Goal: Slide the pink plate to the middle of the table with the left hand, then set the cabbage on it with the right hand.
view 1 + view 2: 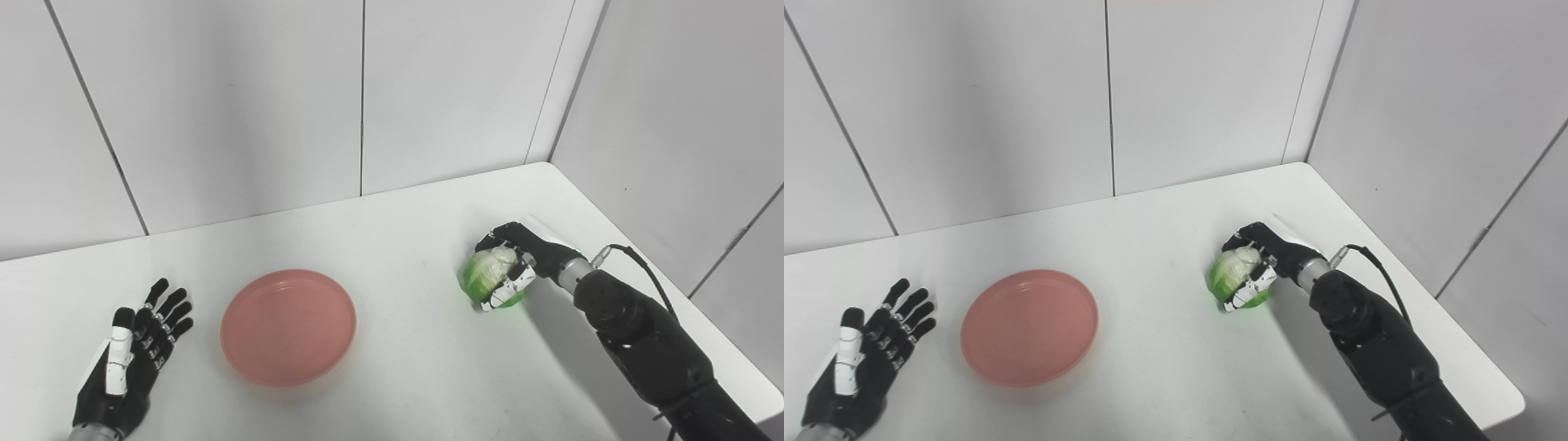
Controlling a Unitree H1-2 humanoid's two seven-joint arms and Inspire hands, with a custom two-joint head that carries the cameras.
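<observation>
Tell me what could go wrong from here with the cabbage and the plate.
The right hand wraps the cabbage only from one side, and the cabbage is round, so it might roll out when lifted. The plate lies well to the left of the cabbage and has a low rim; a fast drop could let the cabbage roll off. The open left hand rests close beside the plate and might nudge it.

The plate (288,327) lies between the left hand (131,355) and the cabbage (488,275) — all on the table (404,245).
</observation>
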